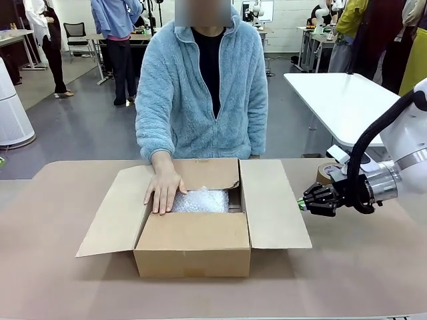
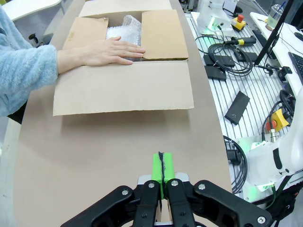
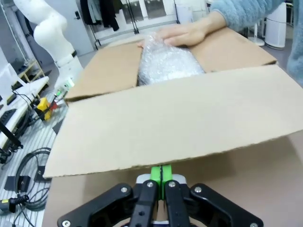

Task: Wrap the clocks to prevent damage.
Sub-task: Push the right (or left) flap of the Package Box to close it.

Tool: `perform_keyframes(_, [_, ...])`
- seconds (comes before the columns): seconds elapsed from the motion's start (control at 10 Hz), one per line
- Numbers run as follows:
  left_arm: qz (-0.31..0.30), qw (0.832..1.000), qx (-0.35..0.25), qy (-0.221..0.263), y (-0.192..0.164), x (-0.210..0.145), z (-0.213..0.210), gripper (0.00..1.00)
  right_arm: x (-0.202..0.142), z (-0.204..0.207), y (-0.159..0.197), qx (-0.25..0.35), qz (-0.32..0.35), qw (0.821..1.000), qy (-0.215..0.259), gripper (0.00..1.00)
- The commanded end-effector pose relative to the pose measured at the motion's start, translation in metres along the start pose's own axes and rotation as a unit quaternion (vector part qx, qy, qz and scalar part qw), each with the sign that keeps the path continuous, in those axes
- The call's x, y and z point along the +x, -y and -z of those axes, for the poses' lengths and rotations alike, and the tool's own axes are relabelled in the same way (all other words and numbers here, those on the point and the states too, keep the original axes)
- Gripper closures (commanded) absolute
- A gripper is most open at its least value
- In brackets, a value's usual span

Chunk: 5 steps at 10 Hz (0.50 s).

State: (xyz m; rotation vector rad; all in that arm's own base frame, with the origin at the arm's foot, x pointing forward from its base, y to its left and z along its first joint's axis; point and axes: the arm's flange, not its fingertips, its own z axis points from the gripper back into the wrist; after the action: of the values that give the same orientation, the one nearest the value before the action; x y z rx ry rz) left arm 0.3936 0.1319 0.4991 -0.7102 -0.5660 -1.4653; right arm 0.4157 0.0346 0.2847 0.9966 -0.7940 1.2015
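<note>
Though busy beyond — tan tabletop [image 1: 347, 267], wrapped clocks [image 1: 201, 200].

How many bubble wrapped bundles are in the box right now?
1. The bubble-wrapped bundle lies inside the open carton, the person's hand resting on its edge. Others could be hidden under the folded-in flaps.

Bright, even light fell from overhead, leaving only a faint soft shadow on the tan tabletop [image 1: 60, 287] along the near side of the open brown cardboard carton [image 1: 192, 250]. Small highlights glinted on the whitish translucent bubble-wrap bundle [image 1: 202, 200]. Both wrist views bowed straight edges near their borders, and the right wrist view looked softer, slightly blurred.
</note>
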Motion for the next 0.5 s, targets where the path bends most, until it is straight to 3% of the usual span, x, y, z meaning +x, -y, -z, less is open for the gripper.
perform_keyframes(0.0, [-0.003,1.0,0.009,0.003,0.0,0.002,-0.001,1.0,0.004,0.002,0.003,0.002,-0.002,0.999,0.039,0.99])
perform_keyframes(0.2, [-0.003,1.0,0.009,0.003,0.0,0.002,-0.001,1.0,0.005,0.007,-0.007,0.061,-0.091,0.994,0.025,0.99])
perform_keyframes(0.4, [-0.003,1.0,0.009,0.003,0.0,0.002,-0.001,1.0,0.012,0.014,-0.013,0.077,-0.144,0.986,0.017,0.99])
